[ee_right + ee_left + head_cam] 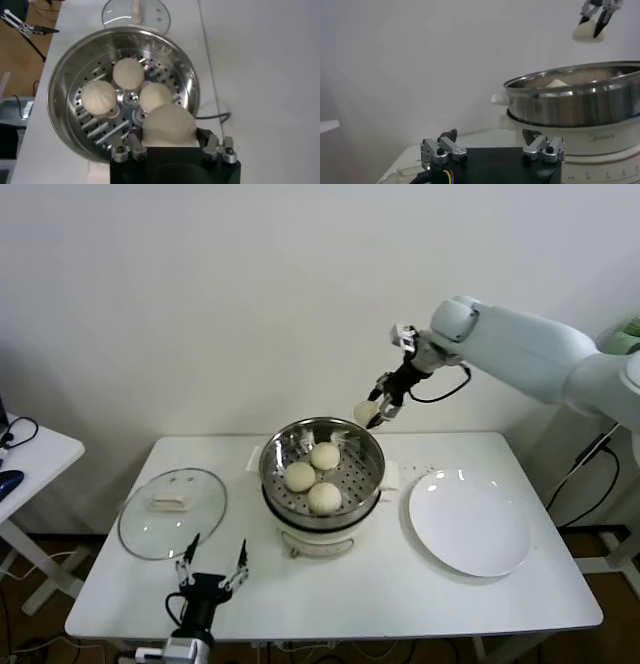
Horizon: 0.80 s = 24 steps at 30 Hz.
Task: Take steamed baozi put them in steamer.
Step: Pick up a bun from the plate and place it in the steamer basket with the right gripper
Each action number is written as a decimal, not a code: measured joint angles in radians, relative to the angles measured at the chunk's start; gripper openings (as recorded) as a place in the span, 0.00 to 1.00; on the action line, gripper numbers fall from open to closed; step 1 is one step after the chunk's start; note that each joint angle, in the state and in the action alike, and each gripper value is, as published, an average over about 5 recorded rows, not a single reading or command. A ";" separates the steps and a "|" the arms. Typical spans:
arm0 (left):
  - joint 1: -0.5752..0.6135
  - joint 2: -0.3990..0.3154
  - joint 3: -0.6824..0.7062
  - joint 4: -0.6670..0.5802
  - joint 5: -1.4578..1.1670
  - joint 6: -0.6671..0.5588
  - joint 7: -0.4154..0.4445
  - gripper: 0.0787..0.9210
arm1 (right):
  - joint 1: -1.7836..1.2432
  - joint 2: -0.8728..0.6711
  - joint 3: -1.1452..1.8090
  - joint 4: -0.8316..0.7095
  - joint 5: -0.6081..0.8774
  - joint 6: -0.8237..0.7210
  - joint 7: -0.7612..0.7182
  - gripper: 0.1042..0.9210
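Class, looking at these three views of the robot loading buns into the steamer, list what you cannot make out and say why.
- Steamer tray, left wrist view: hidden by the pot's own wall; only bun tops show.
- Tray under the held baozi, right wrist view: covered by that bun.
- Right gripper jaws, head view: too small to judge contact.
- Glass lid, right wrist view: cut off by the edge.
- Left gripper: parked, arm cut off.

This looks like a lab or test room set up as a mock kitchen: a plain white folding table (pixel 400 584) stands against a bare white wall (pixel 200 284), loose cables (pixel 590 484) trail on the floor, and a second white desk (pixel 35 454) sits alongside, probably holding computer gear.
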<state>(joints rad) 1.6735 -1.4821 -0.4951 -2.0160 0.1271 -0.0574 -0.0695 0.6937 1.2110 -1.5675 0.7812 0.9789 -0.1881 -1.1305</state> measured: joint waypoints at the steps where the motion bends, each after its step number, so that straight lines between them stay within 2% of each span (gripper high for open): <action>1: -0.001 -0.001 0.000 -0.001 0.000 0.001 0.000 0.88 | -0.002 0.014 -0.008 0.000 0.006 -0.001 0.001 0.72; 10: 0.008 -0.002 -0.011 -0.003 -0.007 -0.004 0.003 0.88 | -0.036 0.097 -0.055 0.005 0.027 -0.006 0.004 0.72; 24: 0.009 -0.002 -0.011 -0.001 -0.011 -0.006 0.004 0.88 | -0.073 0.114 -0.093 0.042 -0.027 0.000 0.005 0.72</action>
<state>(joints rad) 1.6821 -1.4839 -0.5060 -2.0170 0.1162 -0.0637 -0.0657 0.6208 1.3252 -1.6605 0.8233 0.9515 -0.1880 -1.1250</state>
